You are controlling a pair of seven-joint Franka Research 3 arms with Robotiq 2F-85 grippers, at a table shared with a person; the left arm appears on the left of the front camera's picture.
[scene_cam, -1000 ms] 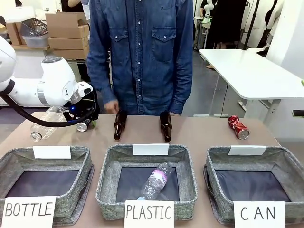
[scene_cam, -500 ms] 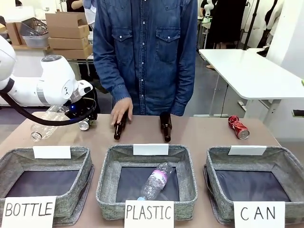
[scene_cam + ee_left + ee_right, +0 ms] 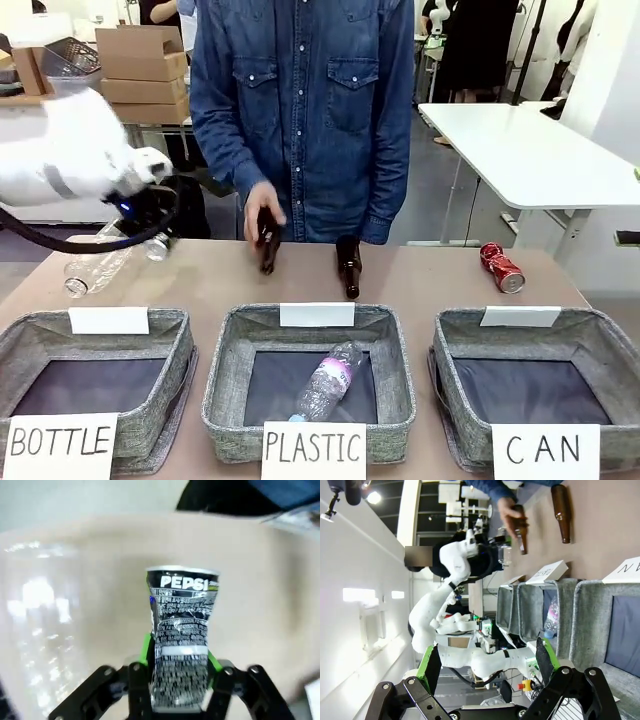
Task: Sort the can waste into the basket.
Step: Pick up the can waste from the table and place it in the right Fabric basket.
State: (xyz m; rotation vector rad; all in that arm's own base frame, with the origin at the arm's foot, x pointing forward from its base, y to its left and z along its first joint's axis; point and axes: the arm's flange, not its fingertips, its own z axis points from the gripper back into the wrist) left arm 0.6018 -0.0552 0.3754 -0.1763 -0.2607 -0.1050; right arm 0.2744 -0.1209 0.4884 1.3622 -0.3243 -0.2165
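Observation:
The silver and black crushed can (image 3: 182, 640) reads "PEPSI" and stands upright between the green pads of my left gripper (image 3: 179, 667), which is shut on it. In the front view this gripper (image 3: 150, 238) holds the can (image 3: 157, 247) above the table's far left. The shiny red can (image 3: 502, 268) lies on the table at the far right, behind the grey basket signed "CAN" (image 3: 455, 330). My right gripper (image 3: 487, 665) is open with nothing between its fingers, and the CAN basket's wall (image 3: 585, 625) lies ahead of it.
A person's hand (image 3: 262, 205) holds a brown bottle (image 3: 268, 245) above the table; another brown bottle (image 3: 348, 265) lies nearby. A clear plastic bottle (image 3: 95, 268) lies under my left arm. The PLASTIC basket (image 3: 225, 345) holds a bottle; the BOTTLE basket (image 3: 175, 335) stands at the left.
My left gripper has risen and moved left with the silver and black can. The person's hand has taken the left brown bottle and lifted it off the table.

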